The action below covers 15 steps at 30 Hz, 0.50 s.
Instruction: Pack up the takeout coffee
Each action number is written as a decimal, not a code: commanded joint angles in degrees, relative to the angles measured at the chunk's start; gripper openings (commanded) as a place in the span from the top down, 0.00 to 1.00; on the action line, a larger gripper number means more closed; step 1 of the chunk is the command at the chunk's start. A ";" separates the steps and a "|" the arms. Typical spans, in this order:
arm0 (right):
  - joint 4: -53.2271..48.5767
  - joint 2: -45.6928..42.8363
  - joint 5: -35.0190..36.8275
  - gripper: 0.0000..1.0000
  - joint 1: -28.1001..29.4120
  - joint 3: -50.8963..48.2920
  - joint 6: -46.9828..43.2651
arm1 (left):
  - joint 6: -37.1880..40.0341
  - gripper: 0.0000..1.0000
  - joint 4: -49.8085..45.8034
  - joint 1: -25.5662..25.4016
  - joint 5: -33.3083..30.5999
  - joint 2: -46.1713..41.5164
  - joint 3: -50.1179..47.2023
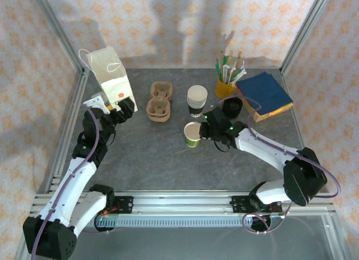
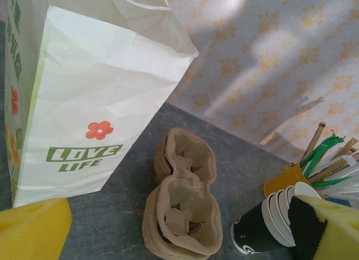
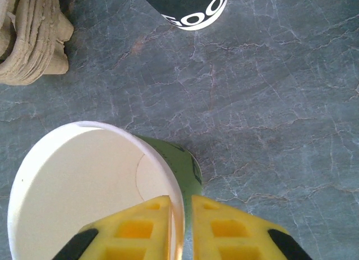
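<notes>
Slants in from the lower right of the top view, elbow bent, forearm angled up-left toward centre. Straddles the cup's rim with the right fingers [image 3: 162, 208]: ribbed yellow plastic, one inside against the smooth white lining, one outside on the pale green wall, opening slightly around the thin paper. Stands upright and open-topped, just right of centre on the bench [image 1: 162, 159], grey and veined like stone.

Runs up the left side on the other arm, wrist folded at mid-left, left fingers [image 2: 31, 229] spread wide and holding nothing, near the foot of the bag [image 1: 111, 74].

Behind the cup, rough brown pulp carriers [image 1: 159, 101], stacked, two round wells each. Just right of them, a nested cup stack [image 1: 197, 100], white with a dark band. Further right, round black lids [image 1: 232, 106].

At upper left, the bag: creased white paper, upright, looped handles. At upper right, a yellow cup [image 1: 225, 87] of sticks and straws.
</notes>
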 commanded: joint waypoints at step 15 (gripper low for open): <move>-10.84 -7.02 12.29 0.46 -2.17 12.76 -1.04 | -1.39 0.01 -2.84 -0.35 -0.77 -1.55 2.51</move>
